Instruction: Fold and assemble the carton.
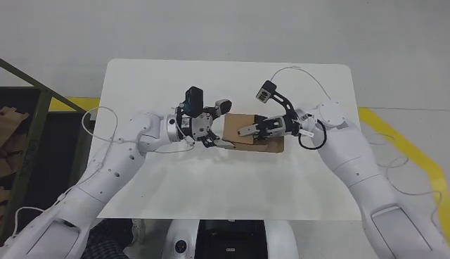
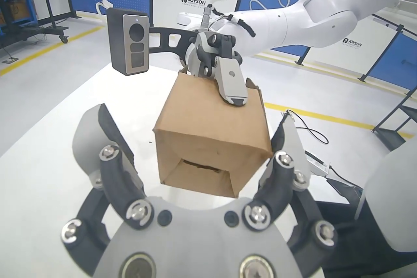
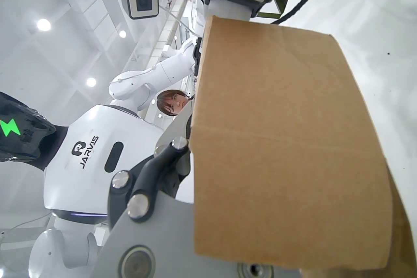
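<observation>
1. Carton [image 2: 211,116]: brown corrugated board, over the middle of the white table [image 1: 140,83], between the two grippers. Whether it rested on the surface or was held clear of it could not be told.
2. Form: already opened out into a squared sleeve lying on its side, with top and side panels standing at clean corners.
3. Near end: faced the left gripper [image 2: 192,116] and stood open, with no flap closed across the mouth. Deep inside was a cardboard face with a dark slit. Whether that was a closed far end could not be told.
4. Left gripper: level with the open mouth, fingers [image 2: 97,136] spread wide apart, one on each side, gripping nothing. One lower corner of the carton lay just beside a finger; contact uncertain.
5. Right gripper [image 1: 254,128]: at the far end. One finger [image 2: 232,83] lay flat on the top panel and its partner was hidden by the board. It was judged to be clamped on that wall, steadying the piece.
6. Progress, as judged: erecting was done. Folding and tucking the near-end flaps was still to do, and the far-end closure was unconfirmed. Roughly midway at best.
</observation>
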`<state>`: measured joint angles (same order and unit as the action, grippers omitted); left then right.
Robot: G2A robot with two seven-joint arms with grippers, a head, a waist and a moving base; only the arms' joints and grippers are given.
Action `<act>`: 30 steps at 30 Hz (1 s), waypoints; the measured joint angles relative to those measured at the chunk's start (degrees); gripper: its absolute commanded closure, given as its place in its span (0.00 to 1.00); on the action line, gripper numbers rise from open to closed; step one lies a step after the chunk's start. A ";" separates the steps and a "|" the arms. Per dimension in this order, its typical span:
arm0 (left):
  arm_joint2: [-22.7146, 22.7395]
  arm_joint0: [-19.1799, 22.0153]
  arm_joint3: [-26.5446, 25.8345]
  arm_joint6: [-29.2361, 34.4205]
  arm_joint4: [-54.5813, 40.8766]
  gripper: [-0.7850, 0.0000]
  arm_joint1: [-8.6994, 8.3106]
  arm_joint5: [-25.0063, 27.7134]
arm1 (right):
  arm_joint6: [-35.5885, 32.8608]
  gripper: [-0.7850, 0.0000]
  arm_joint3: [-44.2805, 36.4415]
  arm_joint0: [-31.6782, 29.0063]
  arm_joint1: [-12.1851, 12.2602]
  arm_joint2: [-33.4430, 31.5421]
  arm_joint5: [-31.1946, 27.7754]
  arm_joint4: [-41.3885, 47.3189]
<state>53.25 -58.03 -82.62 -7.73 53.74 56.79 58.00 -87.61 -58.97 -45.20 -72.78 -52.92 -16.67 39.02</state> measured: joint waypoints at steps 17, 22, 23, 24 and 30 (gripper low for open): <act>-0.93 -0.63 -0.74 -0.19 1.47 0.53 -0.55 0.00 | -0.34 1.00 -0.06 0.68 -0.22 0.80 0.34 -1.19; -0.63 -1.00 -0.77 -0.45 1.58 0.55 -0.74 0.00 | -0.39 1.00 0.12 0.80 -0.31 0.94 0.39 -0.84; -0.57 -1.04 -0.76 -0.42 1.62 0.56 -0.78 0.00 | -0.39 1.00 0.23 0.85 -0.35 0.99 0.39 -0.76; -0.54 -1.06 -0.77 -0.38 1.64 0.56 -0.80 0.00 | -0.39 1.00 0.31 0.88 -0.37 1.04 0.39 -0.68; -0.42 -1.20 -0.59 0.00 1.06 0.59 -0.87 -0.01 | 0.00 0.60 0.98 1.18 -0.51 1.04 0.00 -0.37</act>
<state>52.83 -59.23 -83.21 -7.74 54.80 55.92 58.00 -87.61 -57.99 -44.02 -73.29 -51.88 -16.67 38.66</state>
